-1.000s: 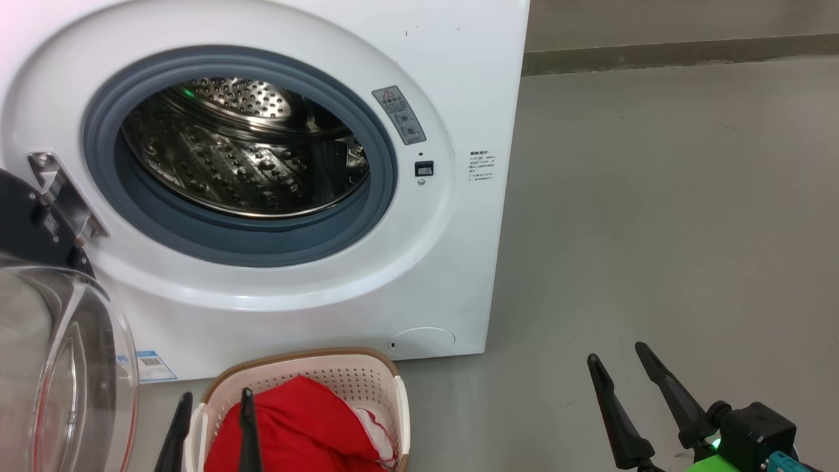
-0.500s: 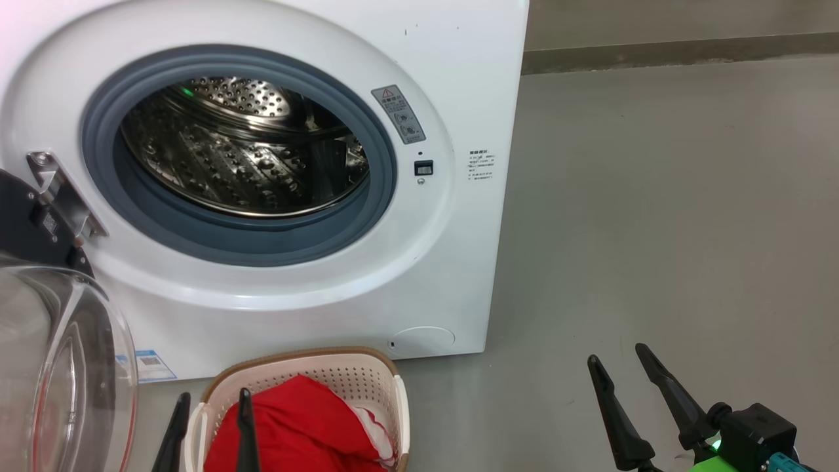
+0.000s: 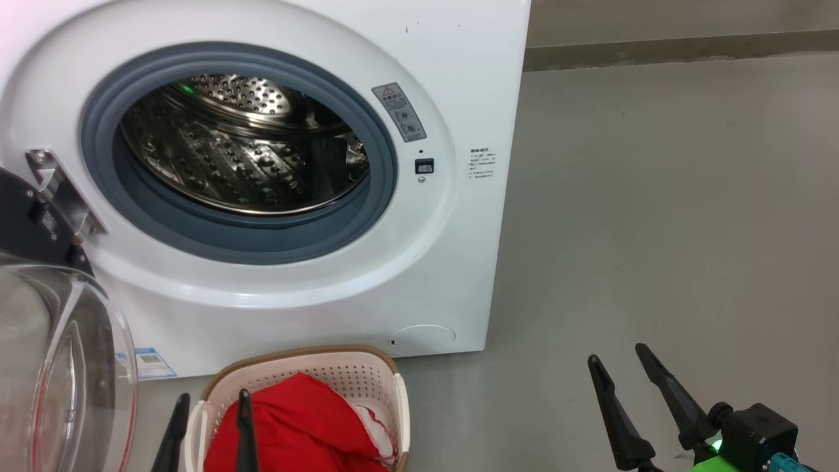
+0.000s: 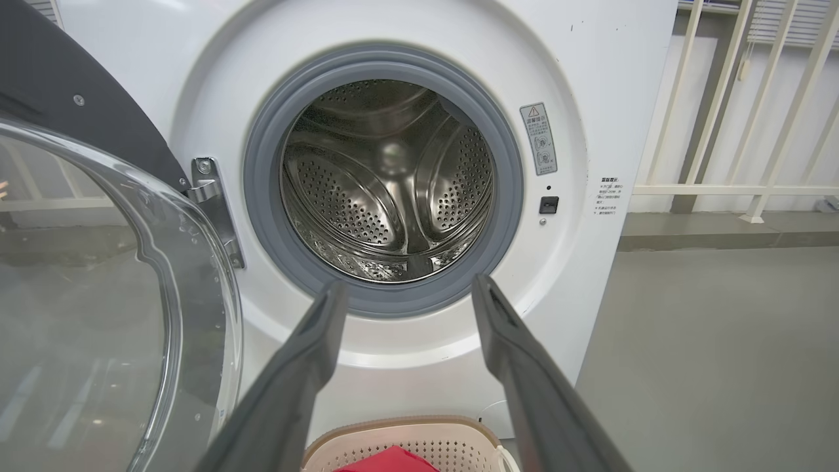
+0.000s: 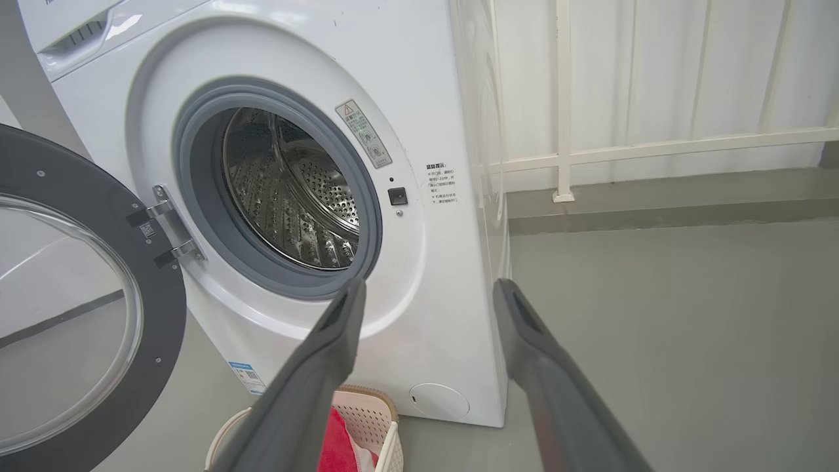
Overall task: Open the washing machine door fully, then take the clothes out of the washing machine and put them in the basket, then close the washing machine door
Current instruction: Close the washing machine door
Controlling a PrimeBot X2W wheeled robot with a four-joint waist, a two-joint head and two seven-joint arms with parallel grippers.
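The white washing machine [image 3: 452, 59] [image 4: 616, 85] [image 5: 419, 85] stands open, its steel drum [image 3: 242, 151] [image 4: 387, 183] bare inside. Its door [image 3: 65, 367] [image 4: 98, 314] [image 5: 72, 314] is swung wide to the left on the hinge. Below the opening, the cream basket [image 3: 367, 373] [image 4: 419, 442] [image 5: 373, 419] holds the red clothes [image 3: 301, 426] [image 5: 335, 446]. My left gripper [image 3: 211, 406] [image 4: 406, 288] is open over the basket's left side, apart from the fabric. My right gripper [image 3: 617, 357] [image 5: 426, 288] is open above the floor, right of the machine.
Grey floor [image 3: 655, 229] stretches to the right of the machine, ending at a low kerb [image 3: 682, 52]. A white railing [image 5: 655, 151] [image 4: 734, 183] stands behind the machine against the wall.
The picture has shifted very slightly. Both grippers, the door and the basket stay as they were.
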